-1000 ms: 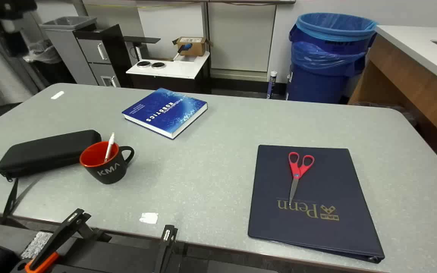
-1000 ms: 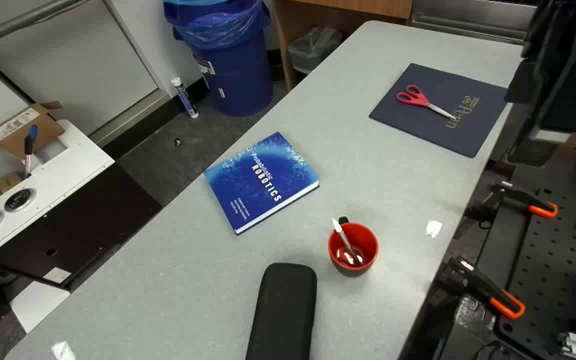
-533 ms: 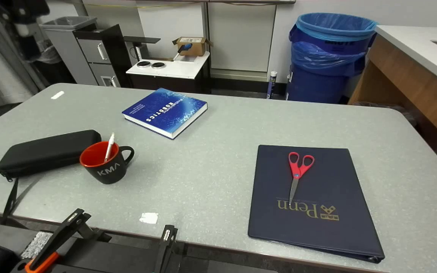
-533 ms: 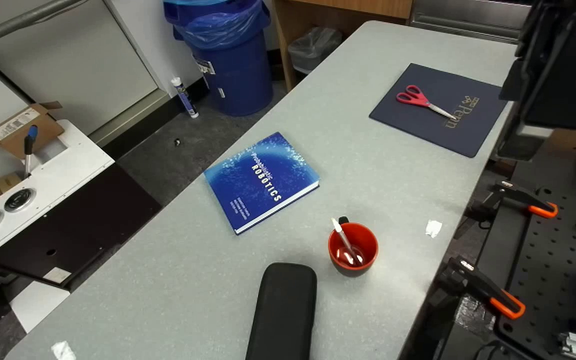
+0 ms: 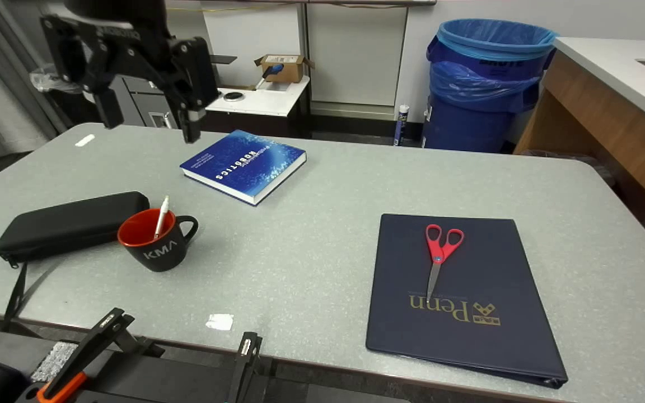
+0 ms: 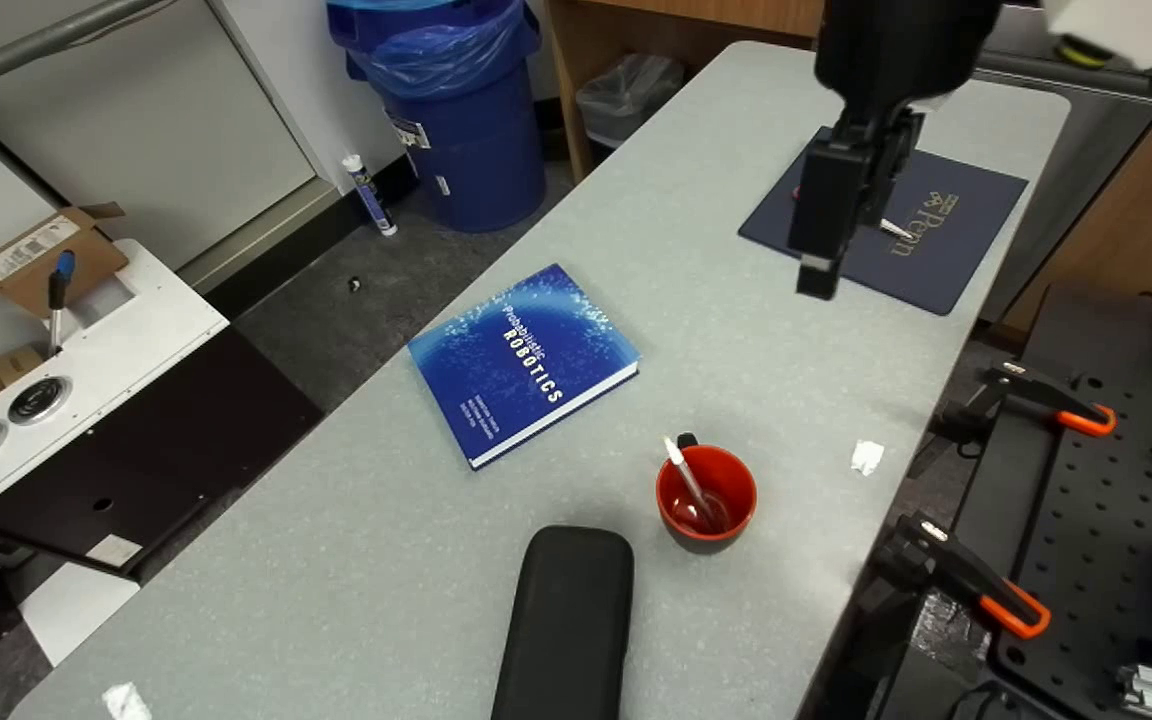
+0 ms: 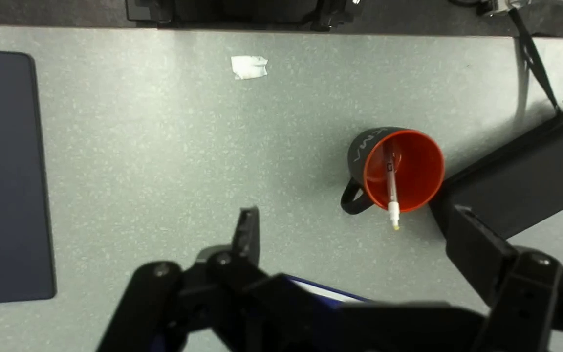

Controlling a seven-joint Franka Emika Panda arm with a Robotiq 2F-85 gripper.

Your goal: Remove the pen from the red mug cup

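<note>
Table (image 5: 300, 252): across the frame in an exterior view.
Gripper (image 5: 150, 126): upper left, above the table, wide apart.
Case (image 5: 70, 223): far left, flat.
Mug (image 5: 157, 254): left, upright, just beside the case.
Pen (image 5: 162, 217): tilted inside the mug.

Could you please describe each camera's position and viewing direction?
An exterior view: beside the table, facing across toward the blue bin; pincer top left.
An exterior view: near the pouch, angled down at the book; pincer upper right.
Wrist view: above the table, looking down at the mug; pincer at bottom.
Both exterior views share the mug.
</note>
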